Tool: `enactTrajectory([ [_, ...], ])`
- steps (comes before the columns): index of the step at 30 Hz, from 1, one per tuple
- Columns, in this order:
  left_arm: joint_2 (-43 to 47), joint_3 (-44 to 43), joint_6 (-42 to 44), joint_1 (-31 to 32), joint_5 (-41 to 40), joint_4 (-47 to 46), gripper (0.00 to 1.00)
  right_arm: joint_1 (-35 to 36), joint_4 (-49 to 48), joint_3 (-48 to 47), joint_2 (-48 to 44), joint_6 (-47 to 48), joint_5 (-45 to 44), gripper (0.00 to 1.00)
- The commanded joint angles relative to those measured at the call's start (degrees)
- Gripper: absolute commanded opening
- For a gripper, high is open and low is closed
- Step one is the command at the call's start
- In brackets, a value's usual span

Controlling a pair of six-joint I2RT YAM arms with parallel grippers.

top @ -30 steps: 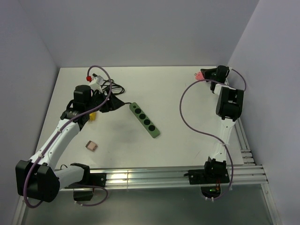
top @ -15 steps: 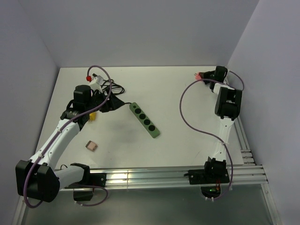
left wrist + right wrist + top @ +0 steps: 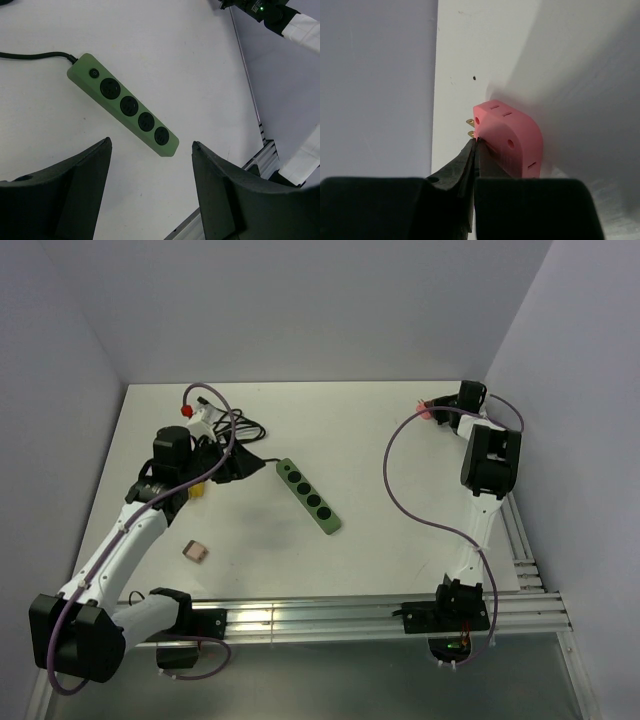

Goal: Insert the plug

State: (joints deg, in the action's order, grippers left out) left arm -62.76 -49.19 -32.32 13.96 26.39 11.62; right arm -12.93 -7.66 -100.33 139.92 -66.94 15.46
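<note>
**Top view:** a matte green plastic four-socket power strip (image 3: 308,496) lies mid-table. A pink rounded plastic plug (image 3: 427,408) sits at the far right corner, at the right gripper (image 3: 447,405).

**Left wrist view:** shows the strip's round black sockets, its switch and a thin black cord (image 3: 35,55). The left gripper (image 3: 151,147) is spread wide and empty above them.

**Right wrist view only:** shows the plug's brass prongs (image 3: 470,127) and slotted faces. The black fingers are pressed together, tips touching the plug's edge.

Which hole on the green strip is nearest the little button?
The first socket, at the cord end of the green power strip; the other three lie farther along.
</note>
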Motion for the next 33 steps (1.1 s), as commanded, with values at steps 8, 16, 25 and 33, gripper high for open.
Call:
enactTrajectory([
  [8,6.9,1.2,-0.6,0.2,1.6,-0.5,0.71,3.5,16.3,2.8,-4.2,0.8,-4.6,0.00],
  [16,10.9,2.9,-0.6,0.2,1.2,1.2,0.72,7.2,16.4,10.0,-8.8,-0.6,-4.2,0.00],
  [25,15.0,3.1,-0.7,0.2,1.0,3.1,0.72,11.9,20.8,12.5,-12.2,1.2,-9.1,0.00],
  [33,16.8,3.9,-1.3,0.2,1.1,3.8,0.72,16.4,24.4,14.1,-14.8,3.2,-9.9,0.00],
])
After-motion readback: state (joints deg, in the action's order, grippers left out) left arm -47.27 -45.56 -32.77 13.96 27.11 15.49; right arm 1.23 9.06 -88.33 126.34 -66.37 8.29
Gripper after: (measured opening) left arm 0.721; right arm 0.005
